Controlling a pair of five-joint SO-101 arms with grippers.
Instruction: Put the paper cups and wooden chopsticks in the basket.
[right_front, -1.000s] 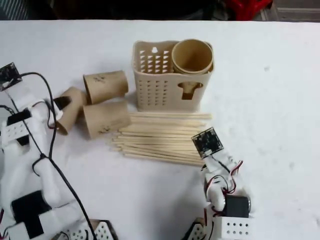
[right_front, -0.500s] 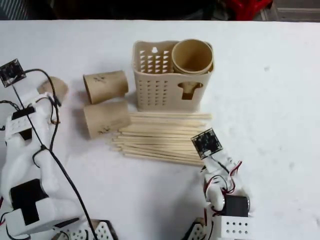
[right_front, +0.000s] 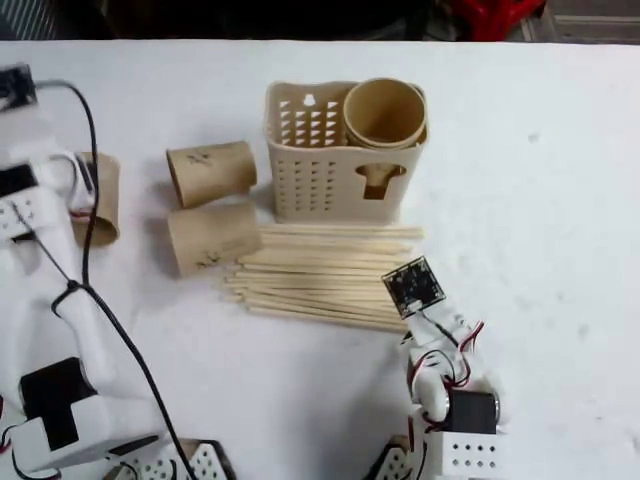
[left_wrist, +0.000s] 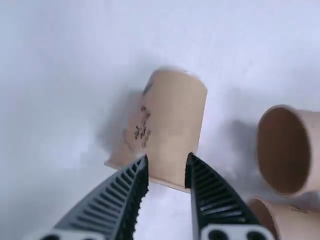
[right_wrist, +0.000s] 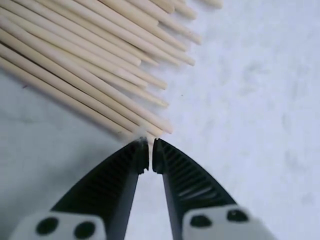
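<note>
At far left, the left gripper (left_wrist: 167, 158) is open over a cup (right_front: 97, 197); lower centre, the right gripper (right_wrist: 150, 145) sits clenched at the chopsticks' (right_wrist: 85, 65) tips.

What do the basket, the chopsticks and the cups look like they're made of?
Basket: probably beige moulded plastic, smooth, with neat rows of holes in its walls.
Chopsticks: pale bare wood or bamboo, matte, plain round sticks.
Paper cup: brown kraft-type paper, matte, thin-walled, with a dark printed mark on its side.
</note>
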